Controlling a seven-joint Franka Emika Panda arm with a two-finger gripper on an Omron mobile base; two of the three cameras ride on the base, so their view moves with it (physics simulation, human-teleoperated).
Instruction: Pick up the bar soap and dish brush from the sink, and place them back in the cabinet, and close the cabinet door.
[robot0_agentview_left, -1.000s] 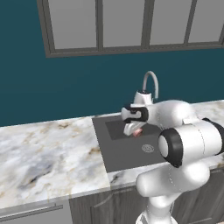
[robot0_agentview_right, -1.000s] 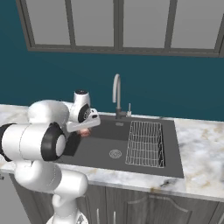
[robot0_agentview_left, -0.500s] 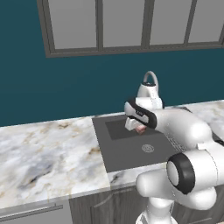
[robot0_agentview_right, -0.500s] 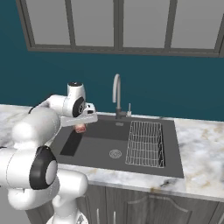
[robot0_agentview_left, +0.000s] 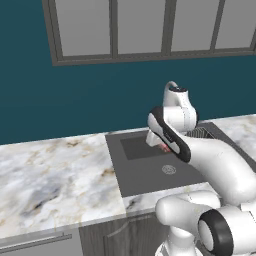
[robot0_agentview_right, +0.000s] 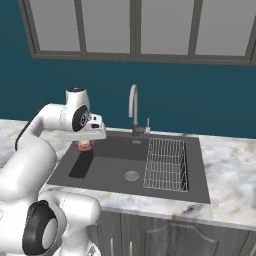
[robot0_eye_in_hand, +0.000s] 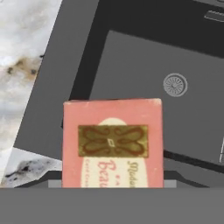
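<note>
My gripper (robot0_agentview_right: 86, 142) is shut on the bar soap (robot0_agentview_right: 85, 146), a pink block hanging under the hand over the left end of the dark grey sink (robot0_agentview_right: 110, 165). In the hand view the bar soap (robot0_eye_in_hand: 112, 144) sits close at the bottom, pink with a gold label, hiding the fingertips. Behind it lies the sink floor (robot0_eye_in_hand: 144, 65). From the left base view the bar soap (robot0_agentview_left: 164, 146) peeks out beneath the forearm, above the sink (robot0_agentview_left: 145, 175). The dish brush is out of view; the grey cabinet and its doors show below the counter.
A round drain (robot0_agentview_right: 131, 175) sits mid-basin, with a wire dish rack (robot0_agentview_right: 166, 162) filling the right half. The silver gooseneck faucet (robot0_agentview_right: 133, 107) rises behind the sink. Marble counter (robot0_agentview_left: 50, 175) stretches to the left, and a row of framed panes (robot0_agentview_right: 135, 27) runs above.
The arm has swung its elbow round, and the hand with the soap has drifted slightly toward the sink's left end. The grip has stayed the same.
</note>
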